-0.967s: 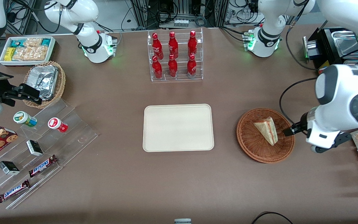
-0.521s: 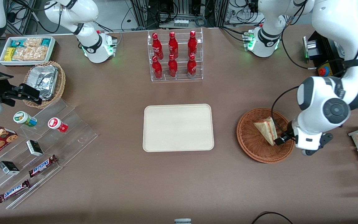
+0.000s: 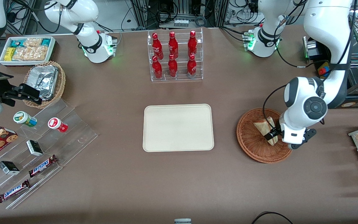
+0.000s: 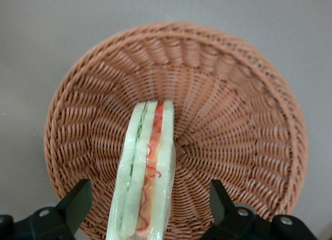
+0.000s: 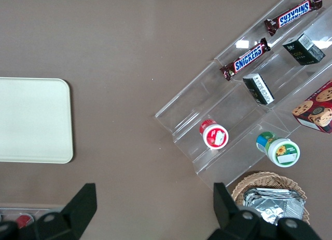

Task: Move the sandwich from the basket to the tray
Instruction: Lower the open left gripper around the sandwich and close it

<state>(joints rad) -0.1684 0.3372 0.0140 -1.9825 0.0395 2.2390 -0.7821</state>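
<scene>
The tray [image 3: 178, 128] lies flat on the table [image 3: 110, 174], bare brown surface along all four edges. The basket [image 3: 252, 146] sits well apart from the tray, toward the working arm's end; open table separates them. The sandwich [image 4: 142, 175] stands on edge inside the basket (filling upward). The gripper [image 4: 148, 209] hangs over the basket, jaws spread, one finger [image 4: 78, 201] either side of the sandwich, not touching.

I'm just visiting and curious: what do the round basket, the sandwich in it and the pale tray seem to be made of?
Basket: reddish-brown woven wicker, going by its radiating strands; matte.
Sandwich: pale bread with green and red filling layers; the glossy sheen suggests a clear film wrap, or it may be a plastic replica.
Tray: smooth cream-white, matte, probably plastic.
The gripper hangs over the basket, jaws open either side of the sandwich.
</scene>
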